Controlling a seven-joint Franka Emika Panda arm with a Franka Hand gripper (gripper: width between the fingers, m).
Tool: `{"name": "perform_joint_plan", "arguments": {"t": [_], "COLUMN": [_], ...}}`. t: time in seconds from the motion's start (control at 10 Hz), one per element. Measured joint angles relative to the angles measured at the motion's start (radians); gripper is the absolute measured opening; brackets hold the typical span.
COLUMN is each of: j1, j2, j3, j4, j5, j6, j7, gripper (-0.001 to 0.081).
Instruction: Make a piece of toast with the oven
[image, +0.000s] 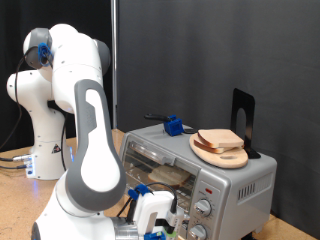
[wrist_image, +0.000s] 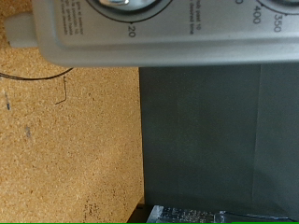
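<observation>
- Black curtain behind a wooden table.
- Toaster oven holds a round board bearing the toast.
- Gripper sits at the knobs' nine o'clock; its opening cannot be told.

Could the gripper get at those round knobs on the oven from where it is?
Probably yes. The gripper sits low in front of the oven, right beside the knobs; the wrist view shows the dial panel close, with nothing between.
</observation>
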Motion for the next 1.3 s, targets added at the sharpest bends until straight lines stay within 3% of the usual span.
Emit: {"name": "perform_joint_plan", "arguments": {"t": [1.3], "j1": [0.01], "j2": [0.019], "j3": [0.061], "j4": [0.013], "j5": [0.001], "j6": [0.044], "j7": [0.004], "gripper": [0.0805]}}
